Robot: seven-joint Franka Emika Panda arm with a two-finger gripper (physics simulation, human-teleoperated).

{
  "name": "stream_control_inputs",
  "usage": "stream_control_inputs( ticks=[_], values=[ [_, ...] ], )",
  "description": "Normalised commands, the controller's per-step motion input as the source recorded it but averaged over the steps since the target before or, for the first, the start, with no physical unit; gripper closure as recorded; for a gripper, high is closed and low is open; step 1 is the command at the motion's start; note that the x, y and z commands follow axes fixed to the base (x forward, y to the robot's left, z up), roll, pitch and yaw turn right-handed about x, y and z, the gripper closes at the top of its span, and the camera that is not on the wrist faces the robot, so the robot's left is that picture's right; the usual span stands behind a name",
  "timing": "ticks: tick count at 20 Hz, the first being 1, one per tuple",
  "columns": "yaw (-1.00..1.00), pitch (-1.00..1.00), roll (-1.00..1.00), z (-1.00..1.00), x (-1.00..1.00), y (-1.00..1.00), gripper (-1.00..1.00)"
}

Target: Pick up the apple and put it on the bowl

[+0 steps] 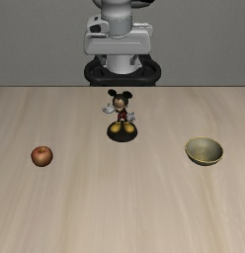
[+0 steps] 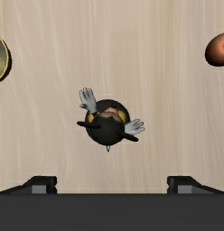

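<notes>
A: What is shown in the exterior view?

B: A pale wooden desk [image 1: 115,212] is shown, and the arm [image 1: 120,35] is seen behind it. The apple [image 1: 41,155] is found lying on the desk toward the exterior view's left, with nothing touching it. The bowl [image 1: 204,151] is set upright on the desk toward the exterior view's right, well apart from the apple. Between the two, and nearer the arm, a mouse figure [image 1: 121,116] is stood upright on a dark round base.

A: Are the three things touching?

B: No. Each is rested on the desk by itself, with bare wood left between them.

A: And what is shown in the wrist view?

B: The figure [image 2: 109,122] is looked down on from above. It is placed just ahead of the pincer [image 2: 112,185], in line with the gap between the fingers. The apple [image 2: 218,50] is seen off to one side of the figure and the bowl [image 2: 1,59] off to the other. Both are cut by the picture's edge, and both are placed farther from the fingers than the figure is.

A: How is the pincer held?

B: It is spread wide above the desk. The two fingertips [image 2: 37,183] are set far apart, and nothing is gripped or touched by them. Bare desk is seen between them.
</notes>
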Motion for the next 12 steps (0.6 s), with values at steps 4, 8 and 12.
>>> stream_control_inputs(
  ticks=[4,8,12],
  values=[
    [0.00,0.00,0.00,0.00,0.00,-1.00,-1.00],
    [0.00,0.00,0.00,0.00,0.00,-1.00,-1.00],
    [0.00,0.00,0.00,0.00,0.00,-1.00,-1.00]
  ],
)
